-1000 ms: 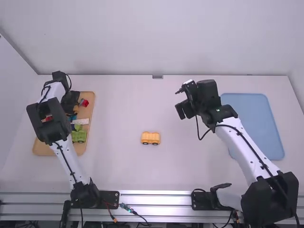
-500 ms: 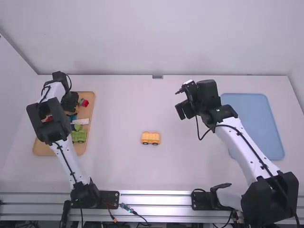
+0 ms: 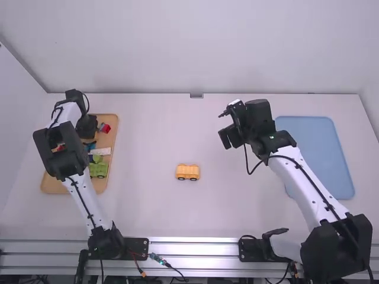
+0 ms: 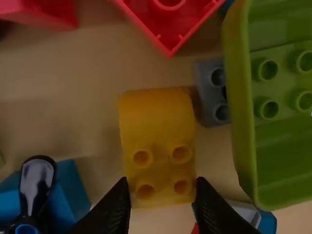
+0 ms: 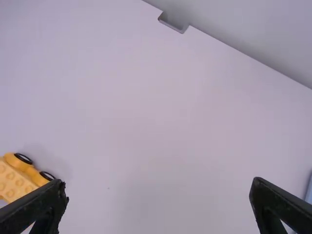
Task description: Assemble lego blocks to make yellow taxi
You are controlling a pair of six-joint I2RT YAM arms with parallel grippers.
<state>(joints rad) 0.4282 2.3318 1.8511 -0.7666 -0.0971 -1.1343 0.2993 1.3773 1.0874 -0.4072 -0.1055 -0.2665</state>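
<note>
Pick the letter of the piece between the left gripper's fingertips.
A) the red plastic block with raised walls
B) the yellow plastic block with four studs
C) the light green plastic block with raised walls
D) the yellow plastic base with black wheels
B: the left wrist view shows the yellow plastic block with four studs between the left gripper's fingertips, one at each side.

A white counter [image 3: 148,136] directly bears a tan tray [image 3: 54,187] toward its left edge, a yellow-orange wheeled toy-brick base [image 3: 188,172] well in from every edge, and a light-blue tray [image 3: 318,154] near its right edge.
</note>
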